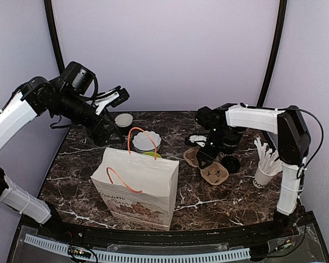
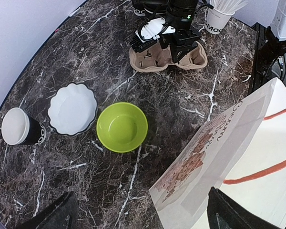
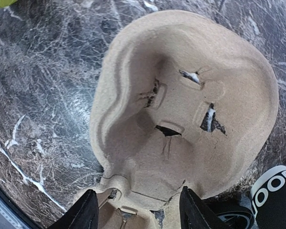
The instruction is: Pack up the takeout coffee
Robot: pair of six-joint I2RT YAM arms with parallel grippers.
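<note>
A black cup with white lettering (image 3: 276,191) shows at the lower right corner of the right wrist view, right beside the brown cardboard cup carrier (image 3: 181,109). From above, the takeout coffee (image 1: 231,163) is a dark round shape just right of that carrier (image 1: 214,174). My right gripper (image 3: 139,200) hangs open low over the carrier's middle, one finger on each side of it and nothing gripped. The left gripper (image 1: 114,98) is raised high at the back left. It stands wide open and empty (image 2: 145,214) above the table and the edge of the white paper bag (image 2: 219,143).
The paper bag (image 1: 137,186) with orange handles stands open at front centre. Behind it are a green bowl (image 2: 121,126), a white scalloped dish (image 2: 72,109) and a lidless black cup (image 2: 19,126). A white cup of sticks (image 1: 266,170) stands at the right.
</note>
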